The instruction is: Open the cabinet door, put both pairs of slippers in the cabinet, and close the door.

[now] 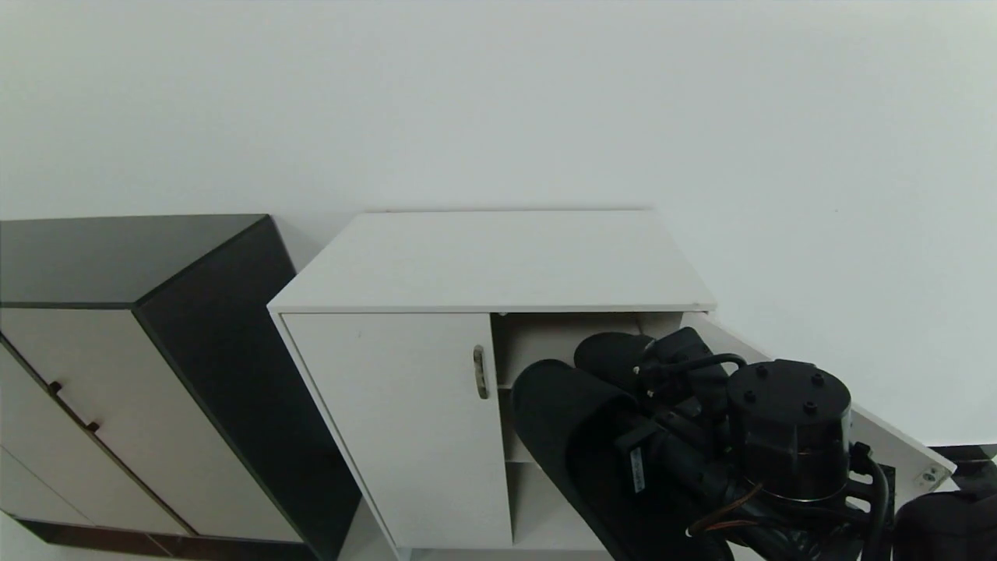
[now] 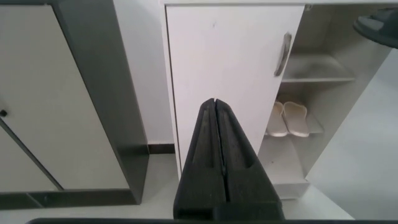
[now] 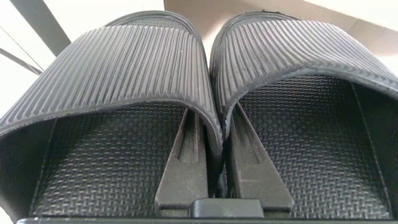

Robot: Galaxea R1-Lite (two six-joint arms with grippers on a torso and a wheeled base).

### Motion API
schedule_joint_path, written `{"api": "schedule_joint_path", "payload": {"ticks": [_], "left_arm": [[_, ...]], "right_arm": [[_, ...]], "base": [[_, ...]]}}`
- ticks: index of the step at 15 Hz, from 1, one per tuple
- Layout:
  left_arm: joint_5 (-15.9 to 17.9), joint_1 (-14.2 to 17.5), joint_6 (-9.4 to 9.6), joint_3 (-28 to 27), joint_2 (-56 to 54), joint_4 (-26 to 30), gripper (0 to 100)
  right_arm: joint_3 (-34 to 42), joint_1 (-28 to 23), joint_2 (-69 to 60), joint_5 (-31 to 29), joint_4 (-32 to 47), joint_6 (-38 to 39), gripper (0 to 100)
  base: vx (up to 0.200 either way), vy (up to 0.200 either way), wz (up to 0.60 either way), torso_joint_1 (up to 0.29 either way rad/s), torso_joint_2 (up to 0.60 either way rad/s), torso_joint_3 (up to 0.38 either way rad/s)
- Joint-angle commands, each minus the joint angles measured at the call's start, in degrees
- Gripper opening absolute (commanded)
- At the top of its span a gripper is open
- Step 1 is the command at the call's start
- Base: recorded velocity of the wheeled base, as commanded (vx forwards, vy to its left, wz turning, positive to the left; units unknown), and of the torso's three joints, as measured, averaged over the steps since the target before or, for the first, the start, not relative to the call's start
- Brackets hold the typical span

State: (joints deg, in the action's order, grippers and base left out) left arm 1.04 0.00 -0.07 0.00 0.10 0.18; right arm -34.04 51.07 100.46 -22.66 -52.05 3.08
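The white cabinet (image 1: 498,265) has its right door (image 1: 896,440) swung open and its left door (image 1: 405,421) closed. A pair of black ribbed slippers (image 3: 205,93) is pinched side by side in my right gripper (image 3: 214,180), whose fingers clamp the two inner edges. In the head view the black slippers (image 1: 568,405) hang in front of the open compartment, toes toward the shelves. A pair of white slippers (image 2: 288,118) lies on the middle shelf (image 2: 314,127) inside. My left gripper (image 2: 215,106) is shut on nothing, held low in front of the closed left door (image 2: 224,74).
A dark-sided cabinet with pale doors (image 1: 117,374) stands left of the white one, a narrow gap between them. A plain white wall rises behind. The upper shelf (image 2: 317,68) is bare. The left door carries a metal handle (image 1: 480,372).
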Motion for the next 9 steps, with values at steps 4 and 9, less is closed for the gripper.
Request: {"api": "schedule_joint_path", "payload": {"ticks": [4,9], "left_arm": [[-0.07,0.0,-0.01,0.0,-0.01,-0.01,0],[0.02,0.0,-0.01,0.0,-0.01,-0.01,0]], "right_arm": [[0.2,0.09,0.08,-0.1,-0.15,-0.36,0],[0.29,0.17,0.17,-0.1,-0.15,-0.36,0]], "base": [[0.0,0.0,0.0,-0.211,0.53,0.316],[0.0,0.0,0.0,-0.181,0.5,0.319]]}}
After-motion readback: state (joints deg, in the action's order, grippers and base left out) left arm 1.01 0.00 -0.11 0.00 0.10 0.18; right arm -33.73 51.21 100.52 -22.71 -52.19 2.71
